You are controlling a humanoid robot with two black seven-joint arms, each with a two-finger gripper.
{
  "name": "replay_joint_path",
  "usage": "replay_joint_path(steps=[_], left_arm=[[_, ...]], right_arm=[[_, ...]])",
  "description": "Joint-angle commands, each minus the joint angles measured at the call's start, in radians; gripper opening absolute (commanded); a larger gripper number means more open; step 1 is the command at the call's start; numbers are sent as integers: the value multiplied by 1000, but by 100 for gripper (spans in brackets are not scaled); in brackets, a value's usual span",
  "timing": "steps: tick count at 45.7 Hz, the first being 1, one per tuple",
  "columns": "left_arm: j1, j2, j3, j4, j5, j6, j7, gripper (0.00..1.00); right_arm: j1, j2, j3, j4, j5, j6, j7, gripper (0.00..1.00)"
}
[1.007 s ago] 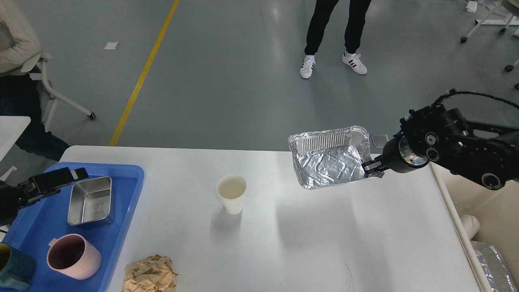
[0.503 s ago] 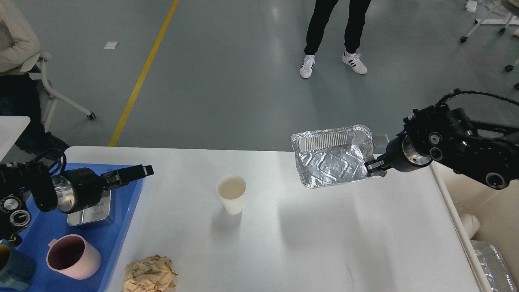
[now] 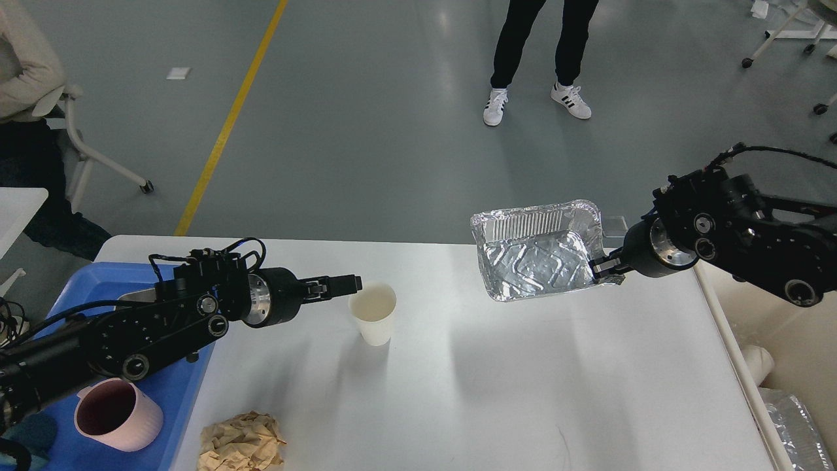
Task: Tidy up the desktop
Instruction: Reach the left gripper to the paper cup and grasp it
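The white desktop [image 3: 497, 379] fills the lower view. A white paper cup [image 3: 373, 313] stands upright on it, left of centre. My left gripper [image 3: 343, 284] reaches in from the left, its tip at the cup's left rim; its fingers overlap side-on, so I cannot tell if they are open. My right gripper [image 3: 605, 268] is shut on the right rim of a silver foil tray [image 3: 533, 252], held tilted above the desktop's far right edge. A crumpled brown paper [image 3: 242, 441] lies at the front left.
A blue tray [image 3: 180, 386] at the left edge holds a pink mug [image 3: 116, 414]; my left arm covers most of it. A beige bin [image 3: 801, 340] right of the desktop holds another foil tray [image 3: 794, 425]. A person [image 3: 536, 52] stands beyond the far edge.
My left arm has swung right from over the blue tray until its tip is at the paper cup. My right gripper has held the foil tray almost still.
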Motion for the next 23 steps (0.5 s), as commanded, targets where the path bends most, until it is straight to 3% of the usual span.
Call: replay_joint_path(steps=[1,9,16,23], left_arm=[[-15,-81,44,55,0,1,19,87],[-25,-112,90,71,0,1,60,65],[-28,-103,91,71,0,1,68,54],[-27,-99,93,71,0,-3,69,29]], right_arm=[[0,1,2,0,0,-3,0,0],[2,1,2,0,0,-10,0,0],[2,-1,2,0,0,-12,-1,0],[2,2,3,0,0,-12,-1,0]])
